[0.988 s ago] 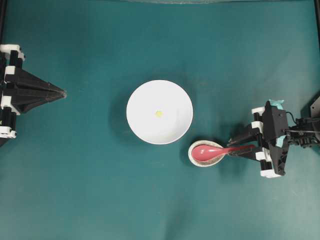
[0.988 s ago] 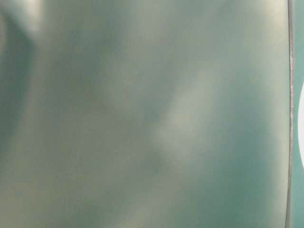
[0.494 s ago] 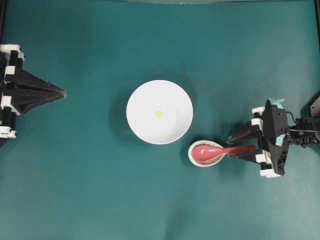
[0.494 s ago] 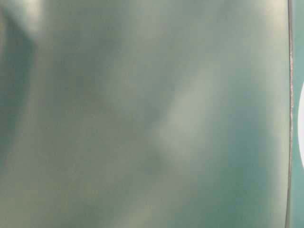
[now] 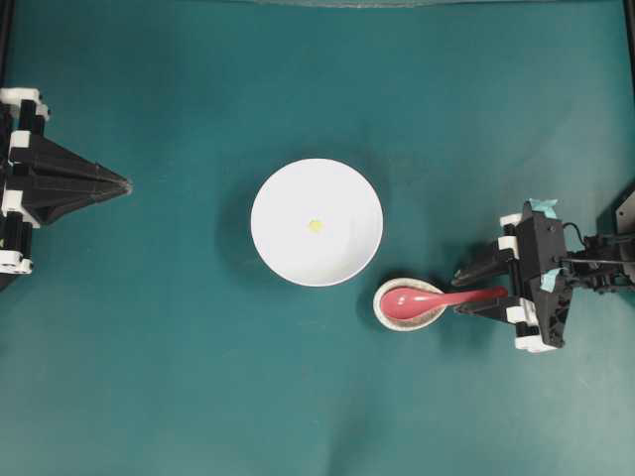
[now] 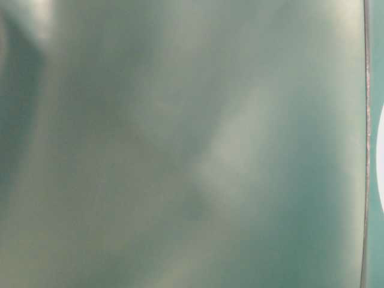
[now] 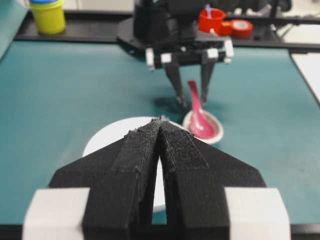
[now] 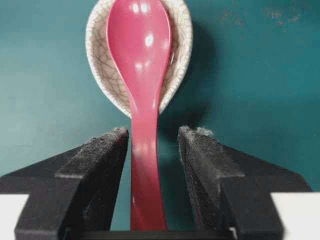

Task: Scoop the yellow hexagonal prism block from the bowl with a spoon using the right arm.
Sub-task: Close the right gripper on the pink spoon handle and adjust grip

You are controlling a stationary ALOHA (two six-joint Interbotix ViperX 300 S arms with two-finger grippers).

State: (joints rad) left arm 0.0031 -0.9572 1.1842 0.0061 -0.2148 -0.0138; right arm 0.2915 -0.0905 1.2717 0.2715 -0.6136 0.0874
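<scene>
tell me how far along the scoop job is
Done: the right gripper has its open fingers on either side of the spoon handle, with gaps both sides. In hand: closing on it; the spoon rests in the small dish. Left: lifting it and scooping the yellow block out of the bowl. The left gripper is shut and idle.

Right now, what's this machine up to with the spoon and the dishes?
The right hand has its fingers open on either side of the handle of a pink-red spoon, not yet gripping it. The spoon's bowl rests in a small crackled dish. Beside that sits a large white bowl with a tiny yellow block in its middle, untouched. The left hand is shut and parked at the far side of the table, holding nothing.
</scene>
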